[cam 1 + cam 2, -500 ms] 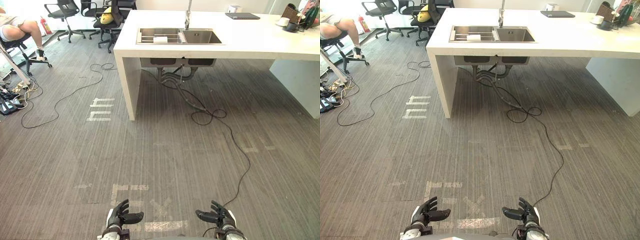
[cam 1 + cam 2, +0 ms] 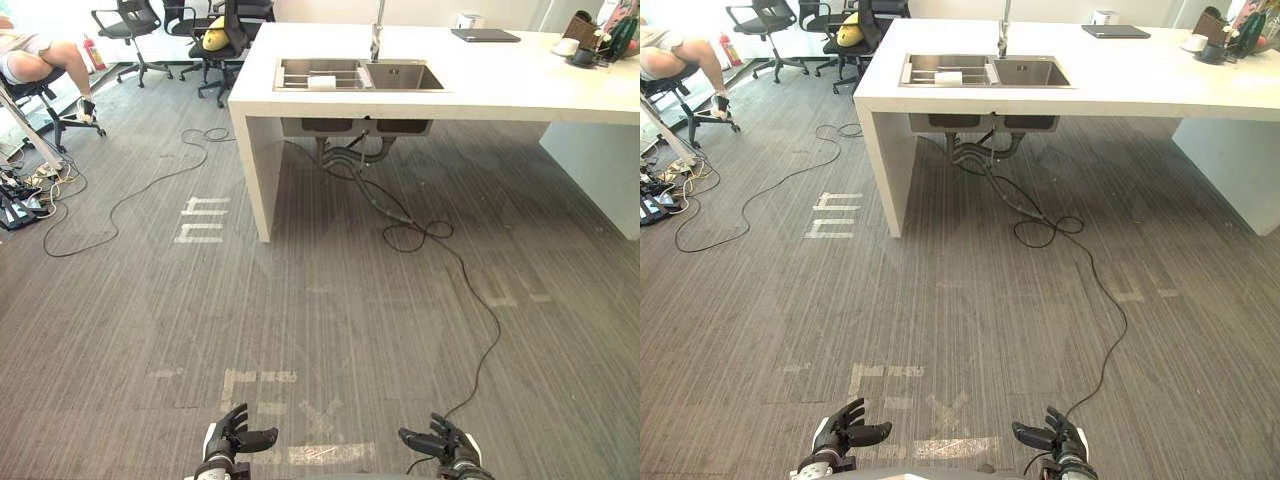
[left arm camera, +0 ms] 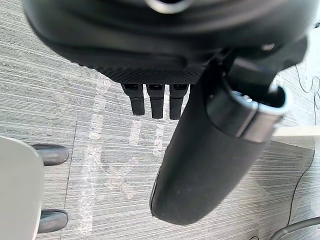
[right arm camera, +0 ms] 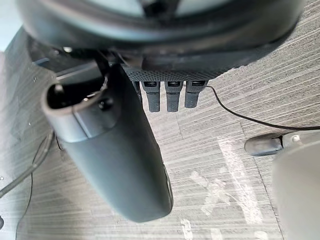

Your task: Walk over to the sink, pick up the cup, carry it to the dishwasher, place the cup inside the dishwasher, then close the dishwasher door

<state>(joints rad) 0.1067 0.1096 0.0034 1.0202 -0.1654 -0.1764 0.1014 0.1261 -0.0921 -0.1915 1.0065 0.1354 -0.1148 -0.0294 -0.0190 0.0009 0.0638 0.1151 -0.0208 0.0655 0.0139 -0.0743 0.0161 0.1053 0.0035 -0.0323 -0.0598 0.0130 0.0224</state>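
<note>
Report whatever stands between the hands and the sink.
Nothing solid does. Grey floor stretches from the open left hand and right hand to the white counter holding the sink. The counter's side panel stands below its left end; office chairs sit farther left, off the path.

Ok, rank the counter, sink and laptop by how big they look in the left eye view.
Largest to smallest: counter, sink, laptop. The laptop lies farthest back, so it may look smaller than it is.
</note>
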